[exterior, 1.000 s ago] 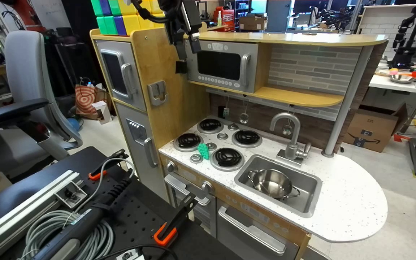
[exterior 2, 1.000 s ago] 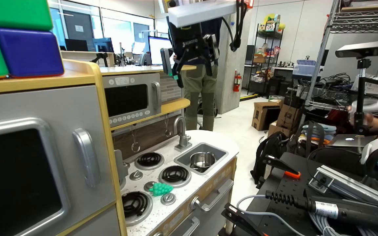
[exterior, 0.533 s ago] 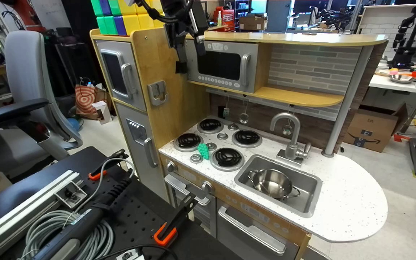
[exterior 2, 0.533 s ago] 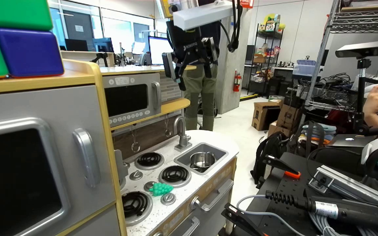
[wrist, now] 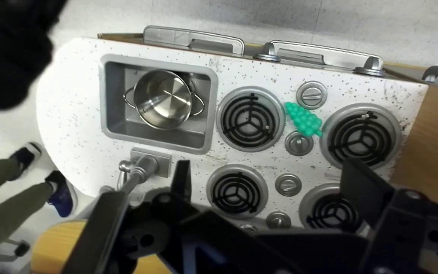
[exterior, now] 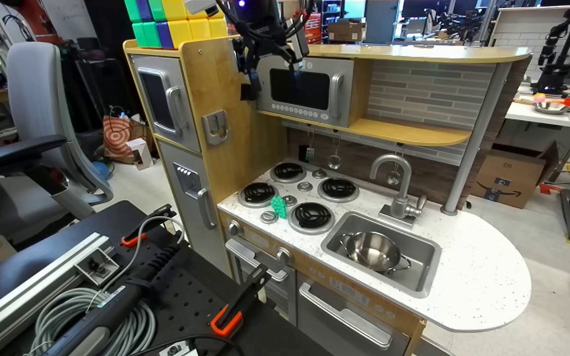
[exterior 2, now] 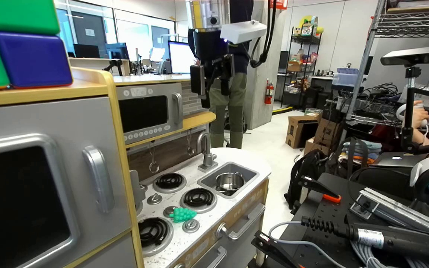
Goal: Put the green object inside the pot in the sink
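Observation:
The green object [exterior: 279, 206], a bright green lumpy grape-like bunch, lies on the white counter between burners and knobs. It also shows in an exterior view [exterior 2: 183, 214] and the wrist view [wrist: 304, 119]. The shiny silver pot [exterior: 374, 251] with two wire handles stands upright and empty in the sink [exterior: 417, 269]; in the wrist view the pot [wrist: 163, 99] sits inside the sink [wrist: 158, 137]. My gripper [exterior: 275, 81] is high above the stove, in front of the microwave, pointing down. In the wrist view the fingers [wrist: 266, 163] are wide apart with nothing between them.
Black burners [wrist: 251, 118] and knobs [wrist: 311, 95] surround the green object. The faucet [exterior: 400, 183] rises behind the sink. The microwave [exterior: 305, 89] and yellow shelf [exterior: 408, 132] overhang the counter's back. A wooden side panel [exterior: 238, 113] borders the stove.
My gripper has swung from a tilted pose to pointing more straight down, and has moved slightly lower. The green object and the pot have not moved.

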You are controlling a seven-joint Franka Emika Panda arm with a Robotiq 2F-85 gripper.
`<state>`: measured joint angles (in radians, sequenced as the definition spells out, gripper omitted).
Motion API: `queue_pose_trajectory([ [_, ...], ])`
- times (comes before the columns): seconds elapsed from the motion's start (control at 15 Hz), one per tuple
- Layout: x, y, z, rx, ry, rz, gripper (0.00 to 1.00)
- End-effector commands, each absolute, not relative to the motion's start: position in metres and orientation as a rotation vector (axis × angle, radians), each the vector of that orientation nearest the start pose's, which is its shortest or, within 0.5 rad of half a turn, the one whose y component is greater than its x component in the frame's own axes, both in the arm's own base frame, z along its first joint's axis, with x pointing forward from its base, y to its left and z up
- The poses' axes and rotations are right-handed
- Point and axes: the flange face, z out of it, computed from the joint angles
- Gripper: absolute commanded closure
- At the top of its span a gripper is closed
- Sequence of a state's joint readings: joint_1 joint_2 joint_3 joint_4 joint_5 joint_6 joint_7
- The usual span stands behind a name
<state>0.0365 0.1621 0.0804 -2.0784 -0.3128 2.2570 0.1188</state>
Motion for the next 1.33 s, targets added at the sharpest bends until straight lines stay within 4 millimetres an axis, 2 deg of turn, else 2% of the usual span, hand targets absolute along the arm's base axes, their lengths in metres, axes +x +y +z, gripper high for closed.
queue_pose_trajectory([
  [0.0,0.585,0.048,0.350,-3.223,-0.592,-0.115,0.00],
  [0.33,0.596,0.060,0.347,-2.990,-0.895,0.004,0.00],
  [0.4,0.585,0.056,0.346,-3.082,-0.806,-0.036,0.00],
  [0.73,0.585,0.056,0.343,-3.073,-0.815,-0.024,0.00],
  [0.8,0.586,0.061,0.335,-3.045,-0.972,-0.110,0.00],
  [0.87,0.589,0.064,0.330,-3.051,-1.055,-0.164,0.00],
  [1.07,0.593,0.073,0.297,-2.947,-1.199,-0.334,0.00],
  [1.27,0.596,0.084,0.255,-2.852,-1.309,-0.291,0.00],
])
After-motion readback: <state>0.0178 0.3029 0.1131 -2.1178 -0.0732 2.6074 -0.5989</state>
